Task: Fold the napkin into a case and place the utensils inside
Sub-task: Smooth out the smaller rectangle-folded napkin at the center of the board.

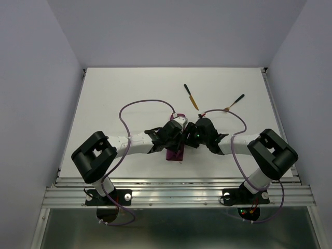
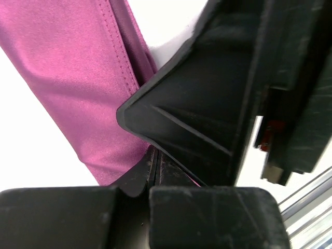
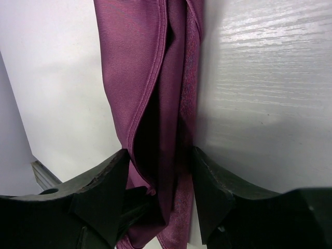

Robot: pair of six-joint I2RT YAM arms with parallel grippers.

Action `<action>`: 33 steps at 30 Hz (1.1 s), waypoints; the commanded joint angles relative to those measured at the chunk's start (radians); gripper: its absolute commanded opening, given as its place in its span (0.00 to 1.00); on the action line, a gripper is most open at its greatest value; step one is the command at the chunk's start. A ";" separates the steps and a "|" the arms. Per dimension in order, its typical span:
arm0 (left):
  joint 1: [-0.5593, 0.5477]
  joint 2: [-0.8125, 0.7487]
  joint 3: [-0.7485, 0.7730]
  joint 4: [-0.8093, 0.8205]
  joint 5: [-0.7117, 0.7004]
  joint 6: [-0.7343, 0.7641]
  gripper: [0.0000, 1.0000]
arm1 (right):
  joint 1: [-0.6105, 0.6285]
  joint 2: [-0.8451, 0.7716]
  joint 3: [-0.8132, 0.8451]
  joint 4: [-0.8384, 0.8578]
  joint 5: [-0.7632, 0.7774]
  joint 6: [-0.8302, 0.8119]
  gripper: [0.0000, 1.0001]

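White table (image 1: 129,93) bears napkin (image 3: 155,78) inside the parted right pincer (image 3: 158,158).

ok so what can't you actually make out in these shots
- top view: the left gripper and right gripper cover most of the folded magenta-purple cloth napkin; mainly its near end shows
- top view: the black-handled gold-tipped utensil on the right is too small to tell its type
- right wrist view: the napkin's fold opening is in dark shadow, inside unseen
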 commanded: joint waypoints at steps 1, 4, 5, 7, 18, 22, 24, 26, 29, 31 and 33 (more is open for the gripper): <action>-0.001 -0.054 -0.004 0.044 0.016 0.001 0.00 | 0.005 0.042 0.012 -0.040 -0.017 -0.025 0.54; -0.001 -0.057 0.000 0.044 0.019 0.002 0.00 | 0.005 0.049 0.010 -0.033 -0.019 -0.017 0.48; -0.001 -0.057 0.000 0.044 0.019 0.002 0.00 | 0.005 0.051 0.009 -0.033 -0.017 -0.015 0.45; -0.001 -0.059 -0.005 0.046 0.021 0.002 0.00 | 0.005 0.045 0.004 -0.033 -0.008 -0.008 0.40; 0.002 -0.069 -0.022 0.058 0.021 -0.004 0.00 | 0.005 0.049 -0.008 -0.012 -0.002 0.020 0.15; 0.002 -0.080 -0.013 0.030 0.002 0.001 0.14 | 0.005 0.057 0.001 -0.009 -0.005 0.017 0.05; 0.007 -0.091 -0.001 0.003 -0.005 0.004 0.25 | 0.005 0.060 0.004 -0.007 -0.005 0.015 0.04; 0.014 -0.112 0.009 -0.010 -0.019 0.011 0.36 | 0.005 0.063 0.012 -0.009 -0.005 0.008 0.02; 0.030 -0.145 0.018 -0.056 -0.027 0.019 0.43 | 0.005 0.066 0.021 -0.009 -0.005 0.006 0.01; 0.051 -0.169 0.023 -0.076 -0.028 0.027 0.44 | 0.005 0.072 0.024 -0.010 -0.007 0.006 0.01; 0.066 -0.184 0.013 -0.082 -0.024 0.030 0.44 | 0.005 0.075 0.030 -0.009 -0.007 0.006 0.01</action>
